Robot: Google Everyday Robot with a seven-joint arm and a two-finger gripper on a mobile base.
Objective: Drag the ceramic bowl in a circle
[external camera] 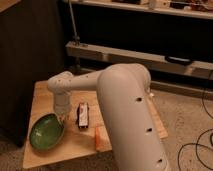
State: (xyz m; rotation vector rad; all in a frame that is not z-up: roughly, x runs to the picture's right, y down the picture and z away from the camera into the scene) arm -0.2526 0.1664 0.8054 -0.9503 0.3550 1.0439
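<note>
Down at the rim of the ceramic bowl [45, 134] sit the jaws, shut.

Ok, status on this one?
Hand at rim of ceramic bowl. Bowl near front corner of table. Dark box, orange block close beside it.

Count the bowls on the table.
1. The green bowl sits at the near-left corner of the table, with the hand at its right rim. The arm covers part of the table, so another could be hidden.
</note>
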